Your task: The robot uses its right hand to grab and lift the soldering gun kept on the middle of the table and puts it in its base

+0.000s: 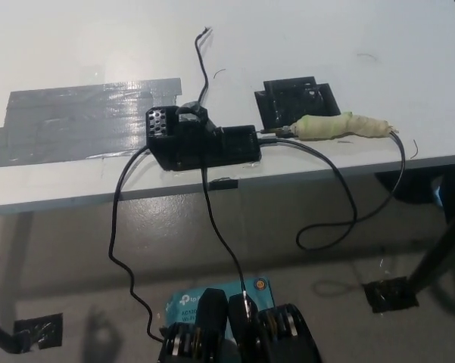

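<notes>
While no hand holds it, soldering gun [335,126] lies tabled.

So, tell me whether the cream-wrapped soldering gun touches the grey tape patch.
Apart. Head view: black base sits between cream-wrapped soldering gun and grey tape patch.

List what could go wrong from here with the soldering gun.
The soldering gun lies close to the table edge, so a nudge might push it off. Its cable loops below the edge and could snag or drag during a lift. It already touches the base, which might shift.
</notes>
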You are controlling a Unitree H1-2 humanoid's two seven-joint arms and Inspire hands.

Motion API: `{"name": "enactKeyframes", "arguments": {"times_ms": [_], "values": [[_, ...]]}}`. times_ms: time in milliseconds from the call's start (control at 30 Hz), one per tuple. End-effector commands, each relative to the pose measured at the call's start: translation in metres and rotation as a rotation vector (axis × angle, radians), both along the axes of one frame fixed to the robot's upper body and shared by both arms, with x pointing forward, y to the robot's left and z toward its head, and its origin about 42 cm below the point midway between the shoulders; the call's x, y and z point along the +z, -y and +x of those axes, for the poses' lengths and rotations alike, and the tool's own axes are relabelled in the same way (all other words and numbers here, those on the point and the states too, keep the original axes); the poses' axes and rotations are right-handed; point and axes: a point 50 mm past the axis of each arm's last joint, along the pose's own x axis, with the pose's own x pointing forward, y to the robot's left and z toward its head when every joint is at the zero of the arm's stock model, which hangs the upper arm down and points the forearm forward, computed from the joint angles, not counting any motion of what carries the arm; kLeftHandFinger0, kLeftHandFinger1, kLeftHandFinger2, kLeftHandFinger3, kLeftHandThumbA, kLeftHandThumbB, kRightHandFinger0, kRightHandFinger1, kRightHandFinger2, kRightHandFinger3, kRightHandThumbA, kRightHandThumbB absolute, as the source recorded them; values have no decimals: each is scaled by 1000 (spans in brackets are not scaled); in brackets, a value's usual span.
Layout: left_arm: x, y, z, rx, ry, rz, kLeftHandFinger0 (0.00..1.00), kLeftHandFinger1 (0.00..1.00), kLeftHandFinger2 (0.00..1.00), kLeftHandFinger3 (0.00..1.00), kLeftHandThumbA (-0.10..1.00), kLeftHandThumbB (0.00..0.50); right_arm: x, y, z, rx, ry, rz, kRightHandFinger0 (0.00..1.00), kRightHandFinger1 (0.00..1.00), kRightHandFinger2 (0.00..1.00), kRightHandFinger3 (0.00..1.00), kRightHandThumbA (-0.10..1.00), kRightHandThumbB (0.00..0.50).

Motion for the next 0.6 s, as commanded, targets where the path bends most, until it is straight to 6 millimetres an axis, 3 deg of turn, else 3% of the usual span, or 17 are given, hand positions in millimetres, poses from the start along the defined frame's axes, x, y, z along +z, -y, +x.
{"name": "enactKeyframes", "arguments": {"times_ms": [0, 67, 100, 133, 200, 300, 333, 367, 433, 500, 567], "values": [[7, -4, -8, -21, 1, 12, 757, 785, 889, 1000, 123, 81, 73, -25, 13, 109, 249, -110, 821, 848, 924, 1000, 171, 261], [5, -4, -17, -24, -7, 13, 748, 801, 889, 1000, 128, 82, 90, -43, 20, 147, 274, -115, 746, 799, 868, 1000, 131, 266], [3, -4, -20, -24, -10, 10, 733, 796, 881, 995, 127, 82, 99, -53, 28, 158, 317, -156, 511, 655, 814, 1000, 173, 306], [2, -5, -26, -33, -18, 11, 744, 799, 879, 984, 127, 73, 99, -60, 31, 171, 314, -165, 417, 627, 801, 1000, 181, 306], [2, -2, -29, -45, -19, 10, 739, 781, 864, 961, 129, 78, 98, -66, 38, 185, 284, -220, 619, 776, 861, 1000, 194, 310], [3, 2, -28, -59, -15, 16, 717, 751, 860, 970, 121, 89, 100, -73, 44, 192, 245, -328, 758, 897, 917, 1000, 256, 332], [4, 2, -28, -59, -15, 17, 716, 749, 859, 971, 119, 89, 100, -73, 44, 192, 243, -334, 764, 902, 919, 1000, 257, 332], [5, 2, -29, -64, -14, 25, 732, 763, 875, 970, 111, 82, 91, -80, 54, 206, 195, -335, 812, 964, 1000, 1000, 225, 365], [4, 0, -28, -63, -23, 28, 727, 764, 881, 964, 109, 73, 81, -84, 63, 207, 167, -362, 852, 996, 1000, 1000, 215, 357], [3, 0, -28, -61, -25, 31, 752, 780, 884, 980, 111, 60, 72, -89, 81, 216, 156, -432, 1000, 1000, 1000, 1000, 233, 365], [3, -1, -26, -64, -29, 32, 764, 778, 874, 975, 114, 63, 66, -89, 89, 218, 143, -466, 1000, 1000, 1000, 1000, 252, 364]]}}
